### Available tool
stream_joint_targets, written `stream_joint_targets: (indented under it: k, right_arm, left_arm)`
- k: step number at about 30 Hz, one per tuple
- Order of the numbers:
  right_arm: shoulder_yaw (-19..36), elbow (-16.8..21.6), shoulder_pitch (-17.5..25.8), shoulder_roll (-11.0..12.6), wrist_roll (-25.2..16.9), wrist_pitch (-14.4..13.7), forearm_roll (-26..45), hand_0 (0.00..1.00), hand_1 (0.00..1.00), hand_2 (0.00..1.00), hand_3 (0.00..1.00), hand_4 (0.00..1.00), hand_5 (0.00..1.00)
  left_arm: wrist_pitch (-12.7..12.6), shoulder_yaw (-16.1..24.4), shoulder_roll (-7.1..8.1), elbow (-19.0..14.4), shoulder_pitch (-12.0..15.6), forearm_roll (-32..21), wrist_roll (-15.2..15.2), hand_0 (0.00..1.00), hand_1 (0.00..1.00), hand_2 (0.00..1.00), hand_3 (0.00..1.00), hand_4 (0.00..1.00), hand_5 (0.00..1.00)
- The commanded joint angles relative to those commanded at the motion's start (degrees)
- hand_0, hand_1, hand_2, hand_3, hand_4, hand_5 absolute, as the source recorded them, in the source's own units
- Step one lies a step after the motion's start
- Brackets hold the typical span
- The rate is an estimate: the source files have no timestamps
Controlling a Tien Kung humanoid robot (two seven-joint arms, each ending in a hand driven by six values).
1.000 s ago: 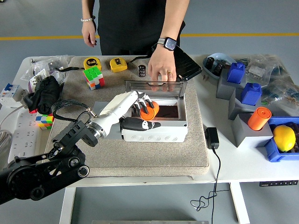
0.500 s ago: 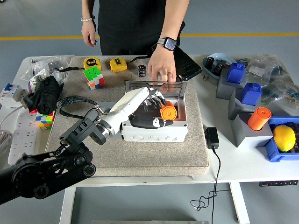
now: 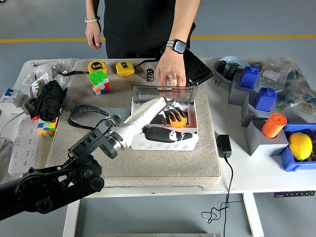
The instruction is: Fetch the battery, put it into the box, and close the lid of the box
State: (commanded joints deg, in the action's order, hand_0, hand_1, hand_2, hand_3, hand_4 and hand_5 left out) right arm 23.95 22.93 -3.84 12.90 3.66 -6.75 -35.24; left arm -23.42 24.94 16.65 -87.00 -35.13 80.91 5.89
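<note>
Fingers (image 3: 176, 114) of the left hand (image 3: 168, 112) reach down into the white box (image 3: 165, 140) at frame centre, loosely curled over the orange battery (image 3: 178, 121) lying inside. Behind it, a person's hand (image 3: 171, 69) holds the clear lid (image 3: 164, 92) upright.

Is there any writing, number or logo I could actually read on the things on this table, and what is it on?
"5m": on the face of the yellow tape measure at the far left of the mat; small, so this is my best reading.
Second yellow tape measure: label too blurred to read.
Person's watch: screen shows nothing legible.
White box: only moulded circles on its front, no text.
Bags at far right: print too small to read.
</note>
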Motion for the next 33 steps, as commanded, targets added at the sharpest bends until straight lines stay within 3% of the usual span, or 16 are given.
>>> stream_joint_targets:
  k: [1, 2, 7, 8, 20, 33]
  right_arm:
    - [0.0, 0.0, 0.0, 0.0, 0.0, 0.0, 0.0, 0.594, 0.605, 0.582, 0.572, 0.929, 0.444]
    - [0.0, 0.0, 0.0, 0.0, 0.0, 0.0, 0.0, 0.594, 0.605, 0.583, 0.572, 0.929, 0.445]
    - [-0.1, 0.0, 0.0, 0.0, 0.0, 0.0, 0.0, 0.594, 0.605, 0.583, 0.572, 0.929, 0.445]
    - [-0.2, 0.0, 0.0, 0.0, 0.0, 0.0, 0.0, 0.594, 0.605, 0.582, 0.572, 0.929, 0.444]
    - [-0.1, 0.0, 0.0, 0.0, 0.0, 0.0, 0.0, 0.594, 0.605, 0.582, 0.572, 0.929, 0.445]
    - [0.2, 0.4, 0.1, 0.0, 0.0, 0.0, -0.5, 0.593, 0.605, 0.583, 0.572, 0.929, 0.445]
  left_arm:
    - [0.0, 0.0, -0.17, 0.1, -0.1, -0.5, -0.4, 0.352, 0.574, 0.543, 0.544, 0.971, 0.41]
    - [0.0, 0.1, -0.32, 0.2, -0.2, -1.0, -0.7, 0.582, 0.661, 0.612, 0.6, 0.968, 0.408]
    - [-0.2, 0.0, -1.07, 1.3, -0.6, -2.1, -1.4, 0.582, 0.661, 0.612, 0.6, 0.968, 0.408]
    - [-0.2, -0.3, -1.33, 1.9, -0.7, -2.3, -1.3, 0.654, 0.675, 0.62, 0.606, 0.971, 0.414]
    - [-0.2, -1.6, -1.58, 5.3, -0.6, -4.2, -2.0, 0.655, 0.676, 0.619, 0.603, 0.968, 0.411]
    - [-0.6, 0.2, 0.49, 5.8, 0.1, -2.4, -1.8, 0.649, 0.666, 0.606, 0.595, 0.951, 0.394]
